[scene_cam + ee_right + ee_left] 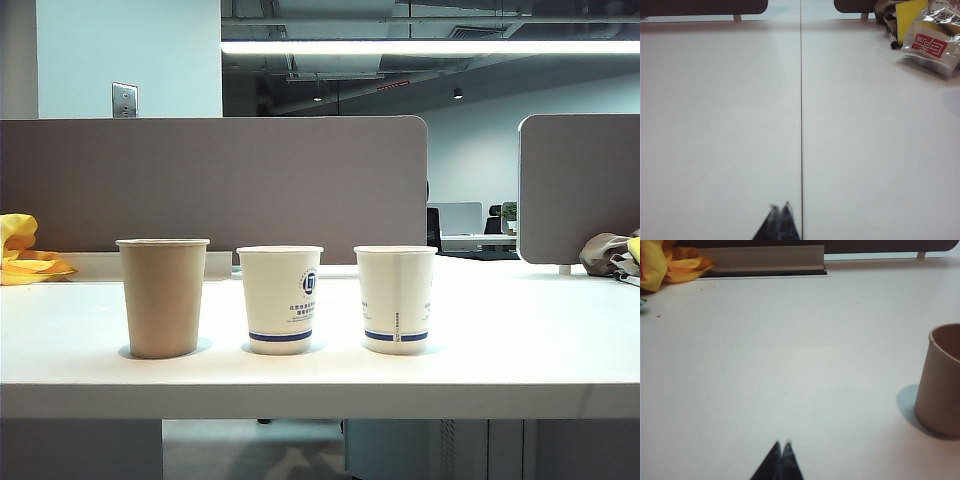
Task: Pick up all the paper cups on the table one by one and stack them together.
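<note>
White table [520, 350] has all three paper cups unstacked in a row, kraft-brown cup [162, 297] left of the middle white cup [280, 299], other white cup [396, 298] right of it, while left gripper [782, 446] and right gripper [779, 207] hover pinched together, holding nothing.

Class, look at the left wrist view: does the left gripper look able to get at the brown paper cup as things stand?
Probably yes. The left gripper, fingertips together, hangs over bare table, and the brown paper cup stands upright off to one side with nothing between them. It would need to open first; the nearest white cup stands apart from it.
</note>
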Robot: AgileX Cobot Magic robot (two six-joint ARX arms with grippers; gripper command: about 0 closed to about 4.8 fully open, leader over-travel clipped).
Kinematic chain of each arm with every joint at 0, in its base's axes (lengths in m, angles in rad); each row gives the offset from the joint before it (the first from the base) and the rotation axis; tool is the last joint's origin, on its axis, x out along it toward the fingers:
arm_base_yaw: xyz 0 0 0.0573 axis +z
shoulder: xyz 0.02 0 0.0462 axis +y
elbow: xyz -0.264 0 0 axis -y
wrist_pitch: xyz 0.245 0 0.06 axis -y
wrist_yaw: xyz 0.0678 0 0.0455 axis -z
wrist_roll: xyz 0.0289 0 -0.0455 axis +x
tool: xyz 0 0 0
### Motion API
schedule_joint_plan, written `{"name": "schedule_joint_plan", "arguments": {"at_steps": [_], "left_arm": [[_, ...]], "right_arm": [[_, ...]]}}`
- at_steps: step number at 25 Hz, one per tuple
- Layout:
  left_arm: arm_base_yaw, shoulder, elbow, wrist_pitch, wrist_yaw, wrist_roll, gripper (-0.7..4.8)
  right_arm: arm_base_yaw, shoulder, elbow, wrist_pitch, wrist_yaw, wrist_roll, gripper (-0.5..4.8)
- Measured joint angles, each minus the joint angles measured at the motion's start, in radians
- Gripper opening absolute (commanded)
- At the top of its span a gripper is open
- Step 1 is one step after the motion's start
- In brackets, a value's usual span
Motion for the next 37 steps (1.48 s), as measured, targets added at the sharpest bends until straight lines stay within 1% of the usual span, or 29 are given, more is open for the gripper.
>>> {"name": "schedule_joint_plan", "arguments": {"at_steps": [23, 28, 31, 32, 34, 37], "left_arm": [[0.000, 0.000, 0.000, 0.000, 0.006, -0.007, -0.06], [0.000, 0.000, 0.000, 0.000, 0.037, -0.058, -0.06], [0.000, 0.000, 0.000, 0.000, 0.045, -0.111, -0.06], [0.000, 0.000, 0.000, 0.000, 0.046, -0.144, -0.06], [0.000, 0.000, 0.000, 0.001, 0.046, -0.162, -0.06], [0.000, 0.000, 0.000, 0.003, 0.046, -0.189, -0.06]], "right_arm": [[0.000, 0.000, 0.000, 0.000, 0.000, 0.000, -0.01], [0.000, 0.000, 0.000, 0.001, 0.000, 0.000, -0.01], [0.000, 0.000, 0.000, 0.003, 0.000, 0.003, -0.01], [0.000, 0.000, 0.000, 0.007, 0.000, 0.032, -0.01], [0.000, 0.000, 0.000, 0.023, 0.002, 0.110, -0.01], [0.000, 0.000, 0.000, 0.042, 0.003, 0.136, -0.01]]}}
